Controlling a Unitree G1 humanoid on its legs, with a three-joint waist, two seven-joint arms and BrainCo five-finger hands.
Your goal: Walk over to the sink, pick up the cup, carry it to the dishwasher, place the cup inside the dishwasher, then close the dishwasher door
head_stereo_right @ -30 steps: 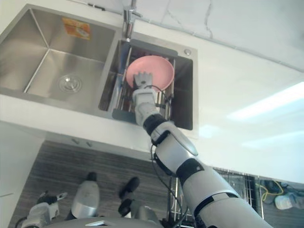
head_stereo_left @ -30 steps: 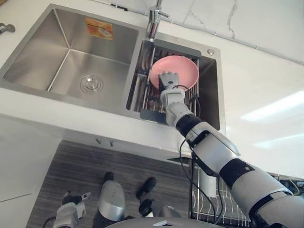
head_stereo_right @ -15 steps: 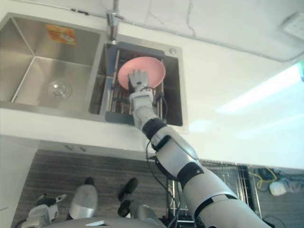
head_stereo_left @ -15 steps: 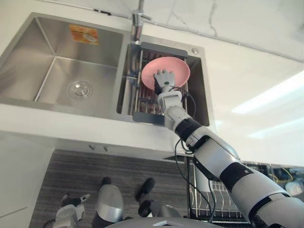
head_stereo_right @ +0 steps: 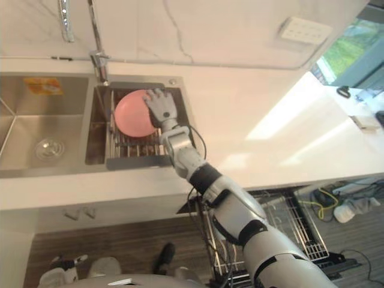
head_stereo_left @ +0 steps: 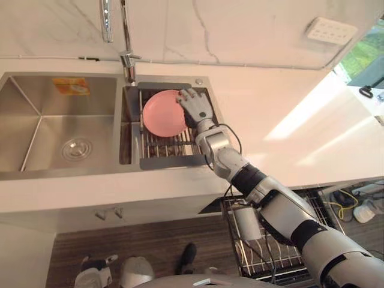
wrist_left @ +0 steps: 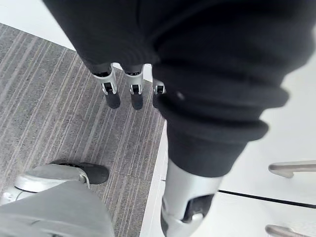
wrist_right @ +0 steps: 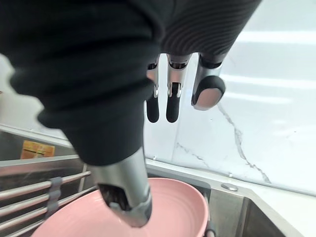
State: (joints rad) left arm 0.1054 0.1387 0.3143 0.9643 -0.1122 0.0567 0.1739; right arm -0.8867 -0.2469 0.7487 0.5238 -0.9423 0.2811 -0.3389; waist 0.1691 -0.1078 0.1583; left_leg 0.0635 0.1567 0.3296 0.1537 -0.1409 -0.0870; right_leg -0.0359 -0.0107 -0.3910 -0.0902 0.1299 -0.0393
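The white desk (head_stereo_left: 270,114) runs across the scene, backed by a marble wall. A steel two-basin sink (head_stereo_left: 27,111) is set into it. The left basin has a round drain (head_stereo_left: 77,149) in its floor and an orange sticker (head_stereo_left: 71,86) on its back wall. Below the desk's front edge, to the right, a dishwasher basket (head_stereo_left: 270,258) of wire stands pulled out over the grey striped floor (head_stereo_left: 150,240).

The right basin holds a rack (head_stereo_left: 174,144) of metal bars. A pink bowl (head_stereo_left: 159,114) lies on the rack, tilted, with its hollow facing up and forward. It is the only dish seen in the sink, and no hand holds it.

The right arm reaches from the lower right across the desk edge into the right basin. The right hand (head_stereo_left: 193,107) is at the bowl's right rim, and whether it touches the rim cannot be told. In the right wrist view two of its fingers (wrist_right: 171,106) hang straight and the rightmost is bent. The thumb (wrist_right: 126,197) is spread apart from them above the bowl's hollow, grasping nothing.

The left hand (head_stereo_left: 91,278) hangs low by the floor, its fingers (wrist_left: 112,94) straight and released, empty.

A faucet (head_stereo_left: 127,60) rises behind the divide between the basins. A white socket plate (head_stereo_left: 327,30) sits on the wall at the upper right.
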